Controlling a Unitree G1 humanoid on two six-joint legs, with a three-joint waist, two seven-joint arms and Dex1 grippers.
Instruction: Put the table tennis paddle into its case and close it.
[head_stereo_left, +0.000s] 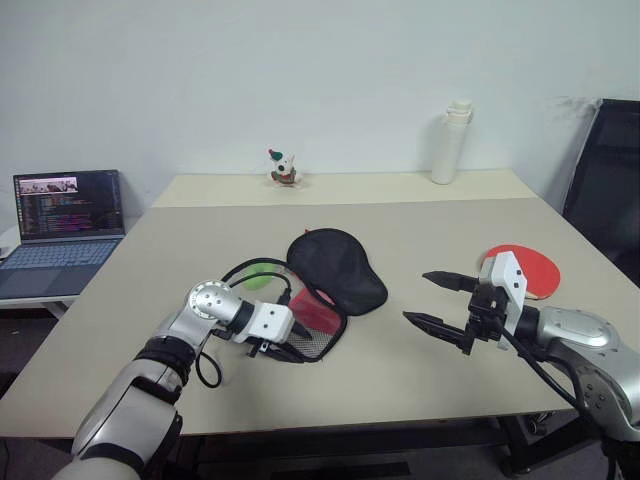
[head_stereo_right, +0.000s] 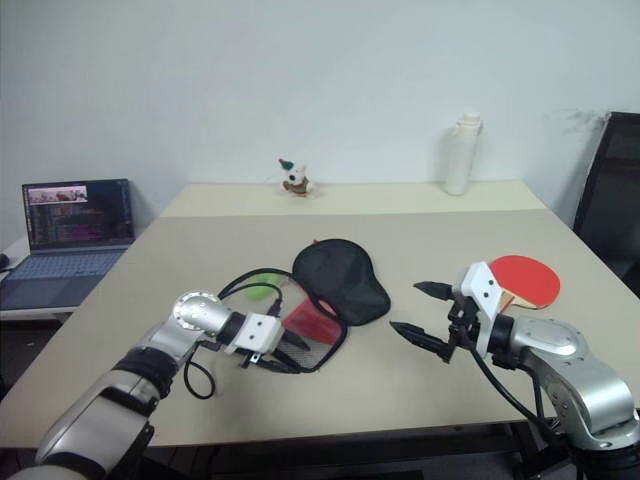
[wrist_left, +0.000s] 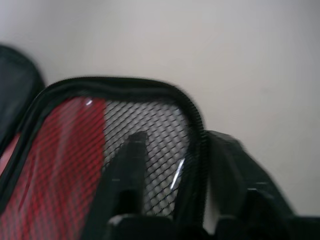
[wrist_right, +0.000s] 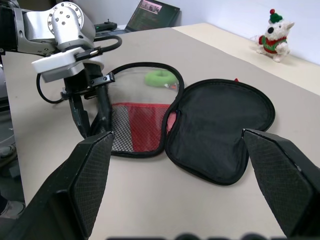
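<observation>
- The case (wrist_right: 200, 130) lies unzipped and spread open near the middle of the desk (head_stereo_left: 420, 380): a black half lies toward the far side, and a red half with a mesh pocket lies toward me.
- I judge the case soft, light and floppy; a pinch on its zipper edge will lift one flap only, so I would take it at the stiffer piped rim.
- The table tennis paddle (head_stereo_left: 525, 268) lies flat on the desk, red face up, well apart from the case and just behind my right gripper (head_stereo_left: 437, 300).
- I judge the paddle rigid and light, with a rubber face that grips well. The short wooden handle is the place to hold it, though it is hidden behind the right gripper.
- Left gripper (wrist_right: 92, 117): the jaws stand partly open, straddling the near rim of the mesh half. In the left wrist view one finger (wrist_left: 130, 165) lies over the mesh and the other outside the zipper edge. I cannot tell whether either presses on the fabric; nothing is clamped.
- Right gripper: the jaws are spread wide and empty, hovering above the desk between case and paddle, pointing toward the case.
</observation>
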